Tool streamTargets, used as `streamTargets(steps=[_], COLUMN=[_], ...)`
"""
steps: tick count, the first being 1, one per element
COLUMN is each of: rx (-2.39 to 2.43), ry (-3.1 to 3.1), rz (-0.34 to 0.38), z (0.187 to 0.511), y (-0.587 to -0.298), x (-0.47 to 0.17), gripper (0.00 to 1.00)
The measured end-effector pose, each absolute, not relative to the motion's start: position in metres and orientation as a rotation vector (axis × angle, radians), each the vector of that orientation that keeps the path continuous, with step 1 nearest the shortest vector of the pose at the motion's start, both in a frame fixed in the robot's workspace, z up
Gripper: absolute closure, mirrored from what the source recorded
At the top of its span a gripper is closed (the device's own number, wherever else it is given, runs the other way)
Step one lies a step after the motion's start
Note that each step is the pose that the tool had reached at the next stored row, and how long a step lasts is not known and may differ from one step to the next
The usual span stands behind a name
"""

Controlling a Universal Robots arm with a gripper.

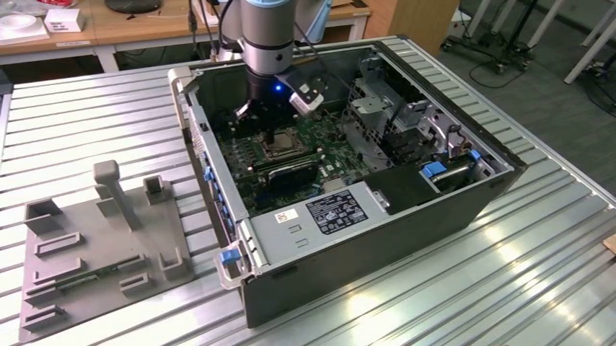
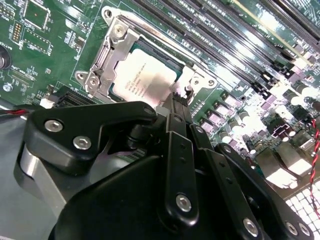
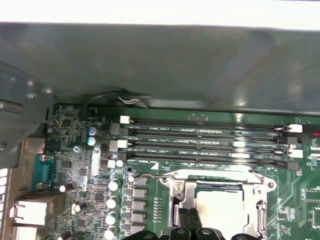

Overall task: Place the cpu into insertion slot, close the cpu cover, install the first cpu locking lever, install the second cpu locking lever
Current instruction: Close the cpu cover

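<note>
A skid off the thin, slick metal would likely gouge the tiny parts of the green motherboard (image 2: 45, 55). The stamped silvery cpu cover (image 2: 107, 52) looks folded down, framing the pale matte cpu (image 2: 145, 80), which lies flat in the insertion slot (image 1: 281, 144). The black gripper (image 2: 179, 97) has its fingers drawn together, seemingly empty, tips at the cover's edge. Long ribbed memory slots (image 2: 240, 45) lie between there and the motherboard's edge.

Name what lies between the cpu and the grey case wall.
In the first wrist view, past the cpu come the cover rim, then the long memory slots, then the case wall.
</note>
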State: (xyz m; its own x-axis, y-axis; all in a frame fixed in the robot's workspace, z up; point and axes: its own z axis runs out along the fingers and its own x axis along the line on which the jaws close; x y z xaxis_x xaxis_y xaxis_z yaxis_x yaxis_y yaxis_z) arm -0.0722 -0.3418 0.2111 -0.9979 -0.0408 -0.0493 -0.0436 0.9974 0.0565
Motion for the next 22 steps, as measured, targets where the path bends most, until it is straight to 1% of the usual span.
streamTargets(steps=[11,22], rx=[-0.065,-0.065], ry=[3.097,3.097], rz=[0.09,0.09], z=[0.211,0.211], y=[-0.342,-0.342], x=[-0.05,-0.048], gripper=[0.89,0.89])
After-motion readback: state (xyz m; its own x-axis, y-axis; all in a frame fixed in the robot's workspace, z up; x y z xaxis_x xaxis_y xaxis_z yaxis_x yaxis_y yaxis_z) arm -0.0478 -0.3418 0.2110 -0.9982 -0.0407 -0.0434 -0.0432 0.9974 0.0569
